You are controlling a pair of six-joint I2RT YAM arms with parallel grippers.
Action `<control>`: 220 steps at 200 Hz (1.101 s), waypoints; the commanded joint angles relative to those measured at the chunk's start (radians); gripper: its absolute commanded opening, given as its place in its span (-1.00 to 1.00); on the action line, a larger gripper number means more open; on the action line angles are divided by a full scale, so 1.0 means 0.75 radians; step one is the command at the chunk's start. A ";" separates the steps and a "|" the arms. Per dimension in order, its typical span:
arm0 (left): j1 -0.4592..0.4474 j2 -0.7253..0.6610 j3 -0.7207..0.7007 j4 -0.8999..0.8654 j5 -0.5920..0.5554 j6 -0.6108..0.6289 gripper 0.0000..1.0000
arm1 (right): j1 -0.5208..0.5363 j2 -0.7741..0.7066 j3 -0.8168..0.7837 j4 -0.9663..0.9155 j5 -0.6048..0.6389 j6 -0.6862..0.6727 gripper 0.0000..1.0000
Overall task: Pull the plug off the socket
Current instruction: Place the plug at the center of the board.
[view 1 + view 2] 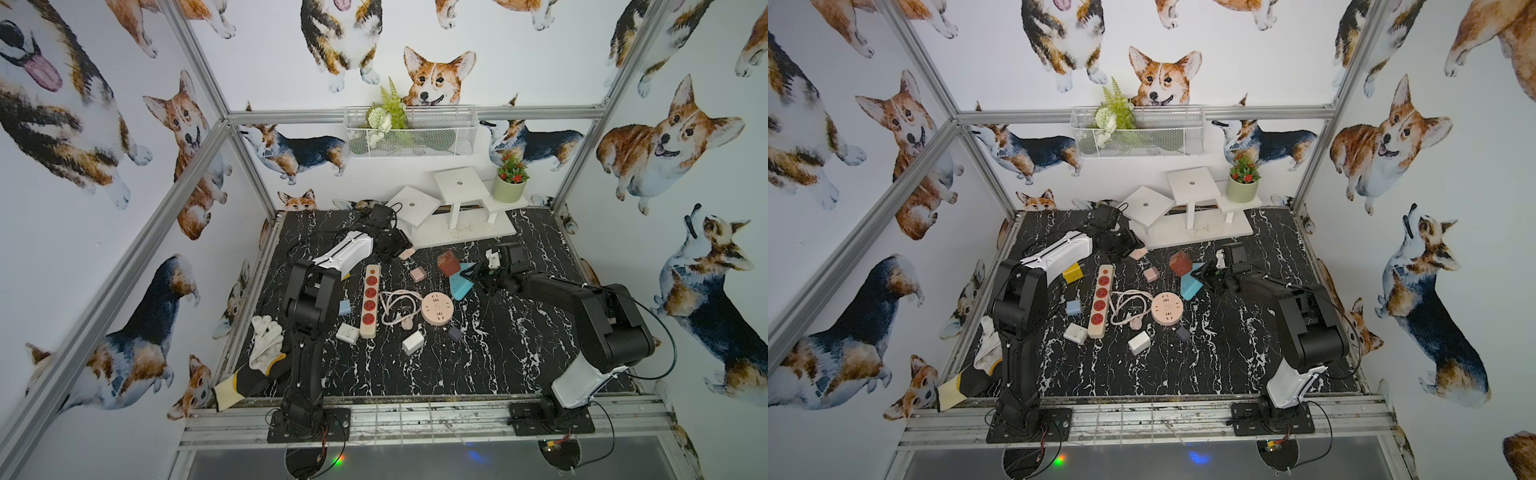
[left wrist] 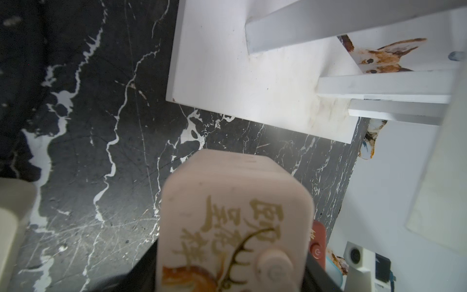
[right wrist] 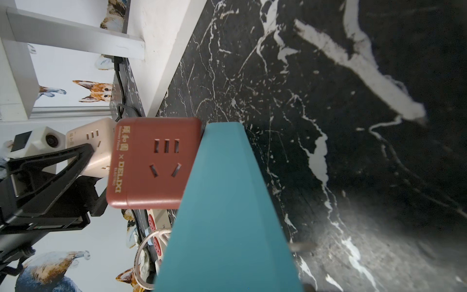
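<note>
The pink cube [image 2: 235, 215] was clamped in the left gripper [image 1: 401, 246], the teal block [image 3: 227, 215] in the right gripper [image 1: 475, 275] (pinched thinly, so perhaps easily dropped).

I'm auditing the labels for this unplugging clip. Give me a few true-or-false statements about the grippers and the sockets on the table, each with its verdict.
1. The left gripper grips a pale pink cube socket. True.
2. The right gripper is empty. False: it is shut on a teal socket block.
3. The dark red cube socket has a plug in the face shown in the right wrist view. False: the slots on that face are bare.
4. The long power strip has red outlets. True.
5. The round socket lies on the table beside a coiled cord. True.
</note>
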State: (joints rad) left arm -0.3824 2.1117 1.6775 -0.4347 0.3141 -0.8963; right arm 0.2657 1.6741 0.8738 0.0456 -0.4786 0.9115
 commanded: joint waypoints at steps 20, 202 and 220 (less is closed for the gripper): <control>0.002 0.001 -0.111 0.116 0.031 -0.054 -0.59 | -0.009 -0.017 0.009 -0.239 0.022 -0.047 -1.00; 0.001 -0.082 -0.149 -0.082 -0.105 -0.036 0.57 | -0.011 0.005 0.038 -0.250 0.047 -0.054 -1.00; 0.001 -0.100 -0.165 -0.106 -0.113 -0.048 0.57 | -0.011 0.010 0.040 -0.251 0.044 -0.053 -1.00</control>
State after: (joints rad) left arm -0.3809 2.0586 1.5700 -0.4721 0.2512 -0.9337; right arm 0.2592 1.6688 0.9028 -0.0380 -0.4873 0.8680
